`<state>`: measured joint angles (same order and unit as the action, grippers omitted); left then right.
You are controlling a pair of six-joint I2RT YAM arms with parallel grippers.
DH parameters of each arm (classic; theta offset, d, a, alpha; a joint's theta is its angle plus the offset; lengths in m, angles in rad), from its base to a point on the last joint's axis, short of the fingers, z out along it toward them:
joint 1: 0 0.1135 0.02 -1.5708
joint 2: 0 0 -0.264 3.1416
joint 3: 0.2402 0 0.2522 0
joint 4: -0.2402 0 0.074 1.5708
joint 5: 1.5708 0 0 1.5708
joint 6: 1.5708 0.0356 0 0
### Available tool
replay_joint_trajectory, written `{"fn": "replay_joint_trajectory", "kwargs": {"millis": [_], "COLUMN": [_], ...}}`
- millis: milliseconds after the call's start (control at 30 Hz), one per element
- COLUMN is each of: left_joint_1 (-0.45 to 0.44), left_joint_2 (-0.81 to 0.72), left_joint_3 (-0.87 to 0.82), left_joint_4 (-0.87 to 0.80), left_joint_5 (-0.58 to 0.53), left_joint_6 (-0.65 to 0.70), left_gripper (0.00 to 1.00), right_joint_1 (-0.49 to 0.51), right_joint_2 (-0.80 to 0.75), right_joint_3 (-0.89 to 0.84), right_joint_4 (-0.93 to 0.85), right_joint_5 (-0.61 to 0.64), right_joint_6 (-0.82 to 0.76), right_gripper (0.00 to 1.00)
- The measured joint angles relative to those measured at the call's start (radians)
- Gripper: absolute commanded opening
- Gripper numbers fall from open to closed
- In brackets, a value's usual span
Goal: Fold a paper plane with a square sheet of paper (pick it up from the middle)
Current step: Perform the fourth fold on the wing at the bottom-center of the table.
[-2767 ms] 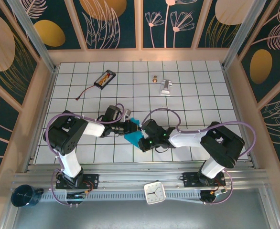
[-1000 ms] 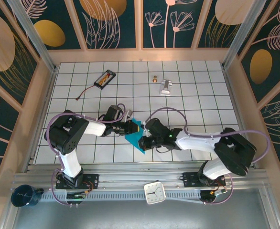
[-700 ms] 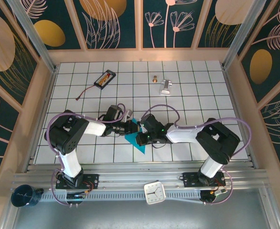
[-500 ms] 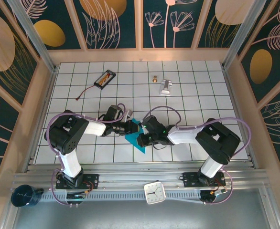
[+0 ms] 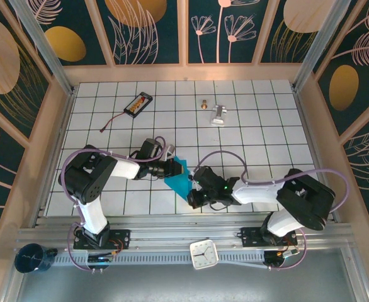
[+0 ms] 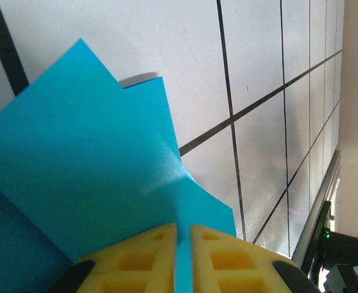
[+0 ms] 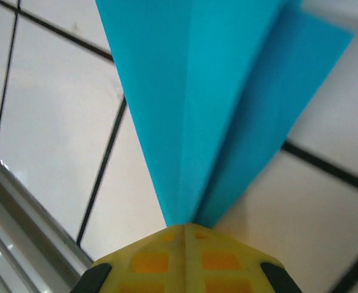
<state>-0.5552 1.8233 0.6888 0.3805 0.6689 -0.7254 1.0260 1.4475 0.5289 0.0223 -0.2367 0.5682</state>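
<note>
Lab cell: gridded table (image 5: 266, 135), aluminium rail (image 5: 172, 235)

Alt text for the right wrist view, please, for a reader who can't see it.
The shut right end effector pinches the narrow tip of a folded teal paper, which widens upward into layered flaps. Beneath it is a white table with black grid lines, and a metal rail crosses the lower left corner.

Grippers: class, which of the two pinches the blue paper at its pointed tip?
The right gripper: the paper plane narrows to a point in its grip. The left gripper clamps a wider part.
</note>
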Motion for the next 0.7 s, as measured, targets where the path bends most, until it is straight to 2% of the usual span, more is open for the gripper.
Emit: {"fn": "replay_joint_trajectory", "kwargs": {"millis": [100, 233, 433, 600, 700], "left_joint_1": [0.0, 0.0, 0.0, 0.0, 0.0], "left_joint_2": [0.0, 0.0, 0.0, 0.0, 0.0], "left_joint_3": [0.0, 0.0, 0.0, 0.0, 0.0], "left_joint_4": [0.0, 0.0, 0.0, 0.0, 0.0], "left_joint_5": [0.0, 0.0, 0.0, 0.0, 0.0], "left_joint_6": [0.0, 0.0, 0.0, 0.0, 0.0], "left_gripper": [0.14, 0.14, 0.14, 0.14, 0.14], "right_joint_1": [-0.02, -0.045, -0.049, -0.076, -0.087], "right_joint_2": [-0.05, -0.056, 0.083, 0.179, 0.18], "right_joint_3": [0.002, 0.069, 0.172, 0.172, 0.142], "right_joint_4": [-0.076, -0.09, -0.001, 0.028, 0.068], "right_joint_5": [0.0, -0.003, -0.03, -0.051, -0.062], "right_joint_6": [-0.002, -0.007, -0.015, -0.028, -0.032], "right_gripper": [0.0, 0.0, 0.0, 0.0, 0.0]}}
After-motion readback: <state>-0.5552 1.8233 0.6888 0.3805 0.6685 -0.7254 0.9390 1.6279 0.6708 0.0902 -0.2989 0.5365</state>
